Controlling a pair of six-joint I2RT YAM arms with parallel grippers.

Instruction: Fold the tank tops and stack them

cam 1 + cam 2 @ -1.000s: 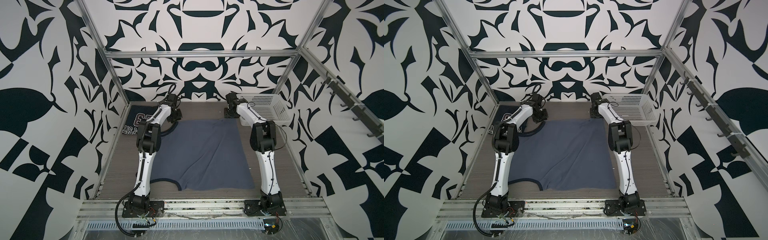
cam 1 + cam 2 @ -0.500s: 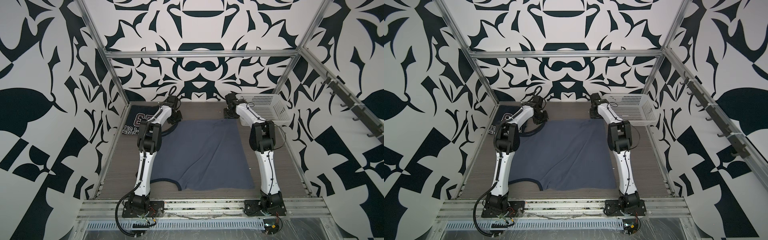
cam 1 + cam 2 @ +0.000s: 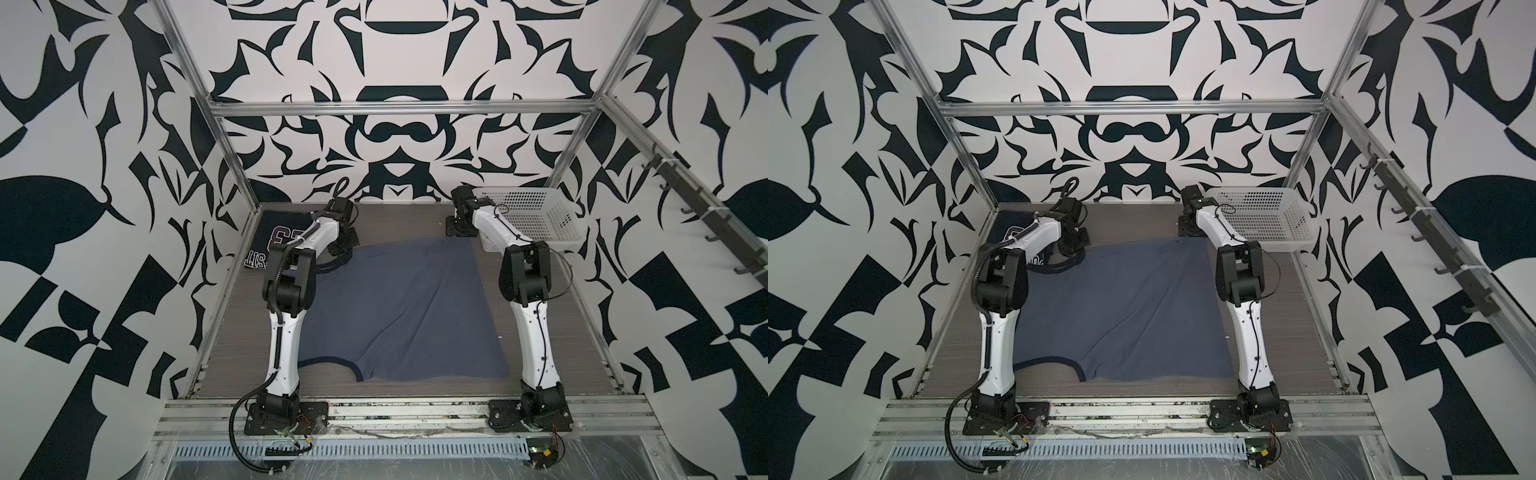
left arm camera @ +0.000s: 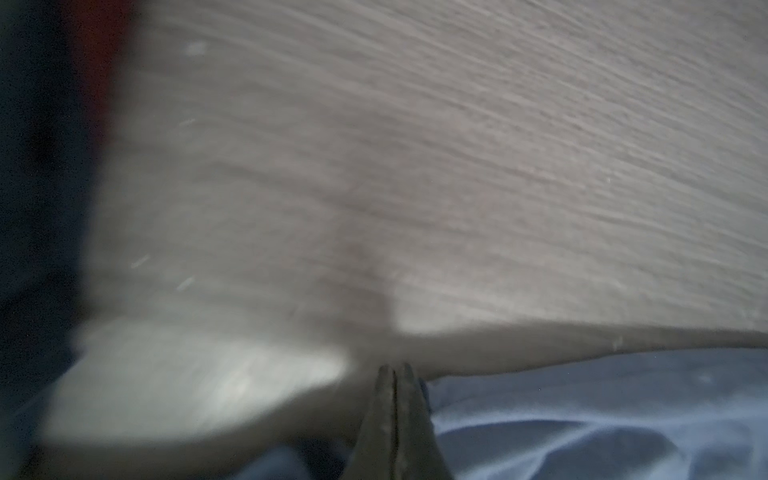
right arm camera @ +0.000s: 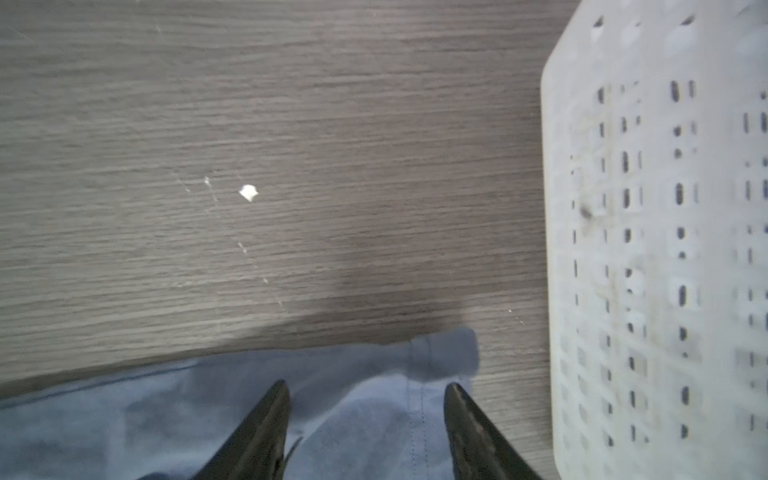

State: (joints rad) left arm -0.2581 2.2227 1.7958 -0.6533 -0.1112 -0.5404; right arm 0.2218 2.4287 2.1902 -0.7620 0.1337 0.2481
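Note:
The slate-blue tank top (image 3: 407,311) (image 3: 1125,316) lies spread flat in the middle of the table. Folded at the far left is the dark navy tank top (image 3: 278,232) (image 3: 1003,226), with white print showing. My left gripper (image 3: 344,245) (image 4: 392,368) sits at the blue top's far left corner. It is shut, fingers pressed together, with blue cloth (image 4: 602,399) right beside them; whether cloth is pinched cannot be told. My right gripper (image 3: 459,228) (image 5: 368,385) stands open over the far right corner (image 5: 444,353), nothing gripped.
A white perforated basket (image 3: 536,216) (image 3: 1262,216) (image 5: 665,249) stands at the far right, close beside the right gripper. Navy cloth with red trim (image 4: 95,62) fills one edge of the left wrist view. Metal frame posts (image 3: 232,166) ring the table.
Little differs in the top views. Both grippers stay at the far corners of the slate-blue tank top, and its far left corner has shifted a little toward the front.

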